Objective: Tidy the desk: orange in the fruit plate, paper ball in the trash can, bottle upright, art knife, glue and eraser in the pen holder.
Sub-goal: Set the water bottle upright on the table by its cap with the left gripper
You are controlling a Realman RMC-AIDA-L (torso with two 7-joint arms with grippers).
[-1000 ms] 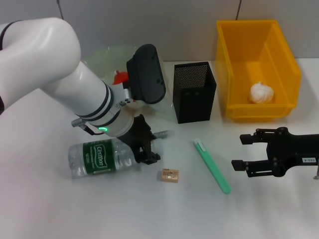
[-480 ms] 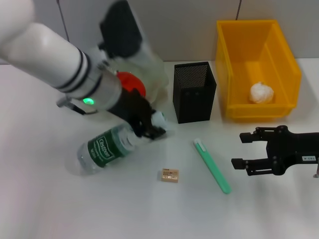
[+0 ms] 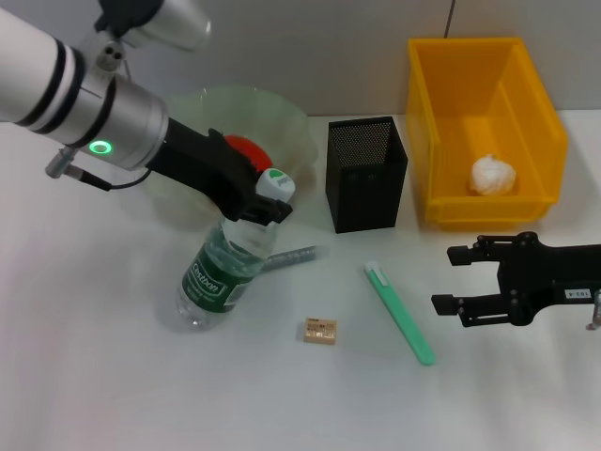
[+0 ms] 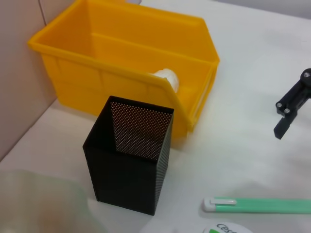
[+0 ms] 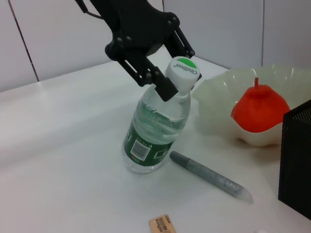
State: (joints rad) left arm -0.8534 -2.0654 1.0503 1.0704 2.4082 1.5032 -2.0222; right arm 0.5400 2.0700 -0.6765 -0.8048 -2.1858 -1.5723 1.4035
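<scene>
Left gripper (image 3: 258,199) jaws clenched on clear ribbed bottle (image 3: 225,268) neck (nearly upright), right gripper (image 3: 454,279) jaws released, idle.

Lab bench: bare white table (image 3: 113,395), grey panelled wall (image 5: 58,34)

The paper ball (image 3: 493,175) is seen in the trash can (image 3: 526,89), the pen holder (image 3: 367,174) to its left, the eraser (image 3: 320,331) before both.
</scene>
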